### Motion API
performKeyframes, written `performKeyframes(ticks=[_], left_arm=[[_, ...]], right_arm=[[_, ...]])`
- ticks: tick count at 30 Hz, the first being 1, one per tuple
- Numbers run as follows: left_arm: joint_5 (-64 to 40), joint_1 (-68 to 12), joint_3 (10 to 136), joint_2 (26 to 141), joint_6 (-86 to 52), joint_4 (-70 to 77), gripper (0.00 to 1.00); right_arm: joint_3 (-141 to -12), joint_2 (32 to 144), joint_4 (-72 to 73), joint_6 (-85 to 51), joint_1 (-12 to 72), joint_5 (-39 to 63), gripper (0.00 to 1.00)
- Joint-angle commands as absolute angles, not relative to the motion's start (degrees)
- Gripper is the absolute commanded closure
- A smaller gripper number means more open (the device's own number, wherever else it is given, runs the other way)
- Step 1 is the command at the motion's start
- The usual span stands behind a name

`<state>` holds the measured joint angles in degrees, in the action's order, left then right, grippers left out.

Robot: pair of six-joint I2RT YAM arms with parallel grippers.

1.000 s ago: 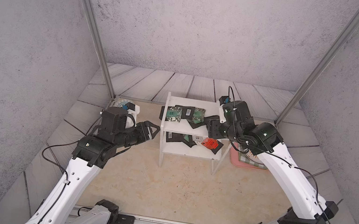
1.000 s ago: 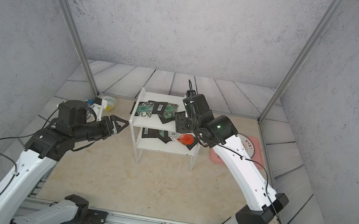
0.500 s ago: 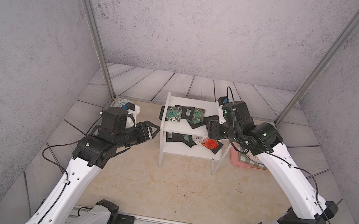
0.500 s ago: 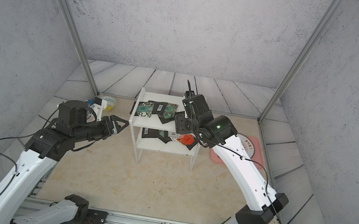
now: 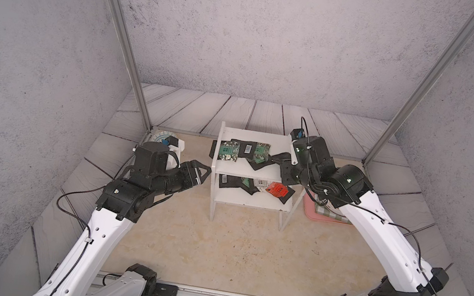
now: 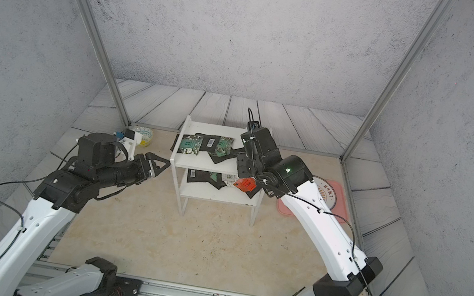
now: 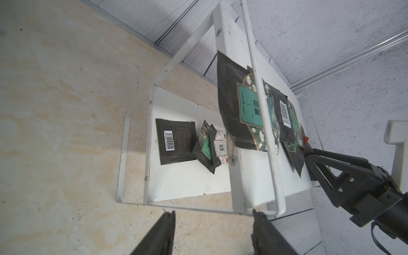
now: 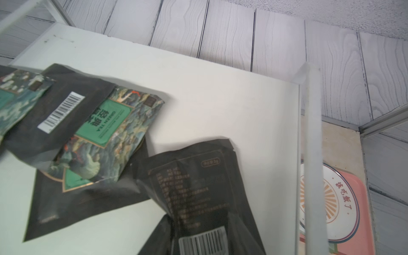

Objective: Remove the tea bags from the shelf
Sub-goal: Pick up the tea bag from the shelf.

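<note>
The white two-tier shelf (image 5: 247,202) (image 6: 208,195) stands mid-floor in both top views. Several tea bags lie on its top board: a green floral one (image 5: 228,150), a black one with a barcode (image 5: 247,148) (image 8: 59,110) and another green one (image 8: 110,130). More lie on the lower board (image 7: 176,141), among them a red-orange one (image 5: 277,189) (image 6: 244,184). My right gripper (image 5: 280,160) (image 8: 204,231) is at the top board's right end, closing on a crumpled black tea bag (image 8: 194,181). My left gripper (image 5: 204,171) (image 7: 213,213) hangs open and empty beside the shelf's left side panel.
A pink tray (image 5: 309,211) (image 6: 339,192) with a round plate and a green checked cloth (image 5: 335,216) lies right of the shelf, under my right arm. A small round patterned bowl (image 6: 143,134) sits at the back left. Metal posts (image 5: 119,25) stand at the back corners.
My right gripper's jaws have closed in on the black tea bag at the top board's right end. The left arm has not moved.
</note>
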<state>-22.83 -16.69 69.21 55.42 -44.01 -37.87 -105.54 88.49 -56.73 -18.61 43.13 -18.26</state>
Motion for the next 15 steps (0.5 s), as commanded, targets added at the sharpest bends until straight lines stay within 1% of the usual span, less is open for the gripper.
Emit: performKeyframes(ticks=[1,3,5,6,8,15], left_arm=[[-22.4,-17.0,68.9,54.9,-44.0,-36.9,0.4],[-22.4,-17.0,69.0,55.0,-44.0,-36.9,0.4],[-22.5,-17.0,69.0,55.0,-44.1,-36.9,0.4],[-22.5,-17.0,69.0,55.0,-44.1,-36.9,0.4],[-22.6,-17.0,69.1,55.0,-44.2,-36.9,0.4],[-22.8,-17.0,69.3,55.0,-44.4,-36.9,0.4]], right_arm=[[-99.7,92.7,-75.1,-21.2,42.5,-14.3,0.65],[-100.3,92.6,-75.1,-21.3,42.5,-14.1,0.68],[-101.4,92.5,-75.3,-21.3,42.5,-14.0,0.74],[-102.1,92.5,-75.4,-21.3,42.5,-14.0,0.79],[-103.4,92.5,-75.8,-21.3,42.4,-14.0,0.85],[-108.5,92.8,-76.3,-20.7,42.4,-12.5,0.93]])
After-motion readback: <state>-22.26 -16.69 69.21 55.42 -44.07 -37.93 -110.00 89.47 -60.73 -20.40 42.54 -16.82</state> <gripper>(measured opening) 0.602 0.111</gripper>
